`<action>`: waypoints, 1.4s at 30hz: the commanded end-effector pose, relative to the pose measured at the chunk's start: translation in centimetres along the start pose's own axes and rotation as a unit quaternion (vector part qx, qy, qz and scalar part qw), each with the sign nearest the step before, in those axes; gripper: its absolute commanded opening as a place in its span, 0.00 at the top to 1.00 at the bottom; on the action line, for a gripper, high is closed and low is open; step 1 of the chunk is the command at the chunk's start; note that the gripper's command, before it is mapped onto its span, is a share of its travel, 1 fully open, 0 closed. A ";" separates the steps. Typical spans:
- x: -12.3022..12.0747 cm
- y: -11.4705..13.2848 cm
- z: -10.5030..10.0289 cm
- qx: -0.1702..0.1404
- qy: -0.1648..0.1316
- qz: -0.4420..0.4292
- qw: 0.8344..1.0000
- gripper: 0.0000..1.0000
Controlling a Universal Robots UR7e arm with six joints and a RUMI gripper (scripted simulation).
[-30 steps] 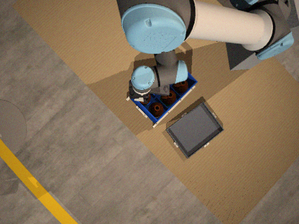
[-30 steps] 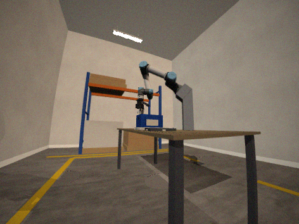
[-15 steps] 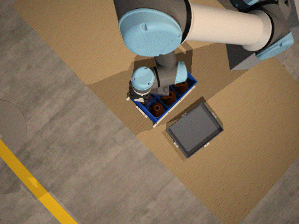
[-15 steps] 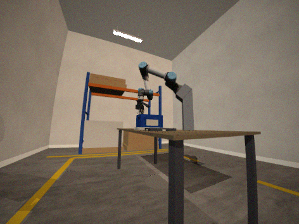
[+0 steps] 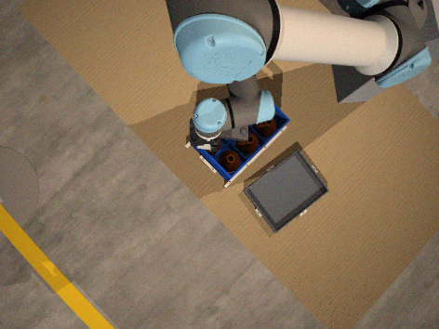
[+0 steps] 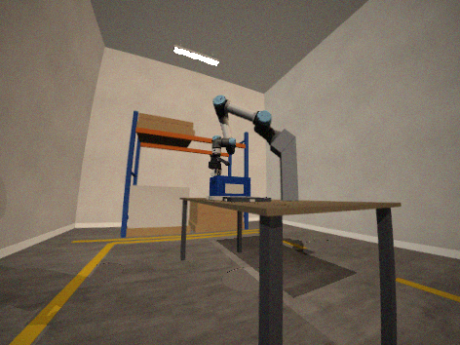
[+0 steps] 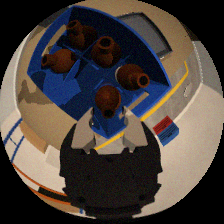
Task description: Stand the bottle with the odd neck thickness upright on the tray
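The blue crate (image 5: 229, 177) (image 6: 214, 187) (image 7: 60, 91) stands on the table with five reddish-brown bottles in it. In the wrist view the nearest bottle (image 7: 107, 96) is in the near corner. The others are a right bottle (image 7: 131, 76), a middle bottle (image 7: 106, 52), a left bottle (image 7: 60, 61) and a far bottle (image 7: 82, 36). I cannot tell which neck differs. My gripper (image 7: 108, 107) (image 6: 216, 172) is partly open over the crate's corner, its fingertips on either side of the nearest bottle's neck, with gaps visible. The dark grey tray (image 5: 286, 190) (image 7: 147, 32) is bare.
The tray lies beside the crate's long side, a short gap away. The arm's wrist hangs over the crate and hides part of it in the top view. The table edge (image 5: 160, 160) runs close to the crate's near end. A blue and orange rack (image 6: 129, 175) stands behind.
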State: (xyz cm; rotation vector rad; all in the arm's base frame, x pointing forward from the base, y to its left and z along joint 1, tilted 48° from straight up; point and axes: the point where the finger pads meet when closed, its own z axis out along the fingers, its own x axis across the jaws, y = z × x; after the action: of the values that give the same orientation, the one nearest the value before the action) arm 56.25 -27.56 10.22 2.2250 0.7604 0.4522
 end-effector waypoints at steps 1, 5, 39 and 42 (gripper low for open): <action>0.0 0.0 0.0 -0.001 0.000 0.000 1.000 0.62; 0.0 0.0 0.0 -0.001 0.000 0.000 1.000 0.62; 0.0 0.0 0.0 -0.001 0.000 0.000 1.000 1.00; 0.0 0.0 0.0 -0.001 0.000 0.000 1.000 1.00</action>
State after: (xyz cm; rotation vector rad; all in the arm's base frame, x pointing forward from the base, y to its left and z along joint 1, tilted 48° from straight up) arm 56.25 -27.56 10.22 2.2250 0.7604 0.4522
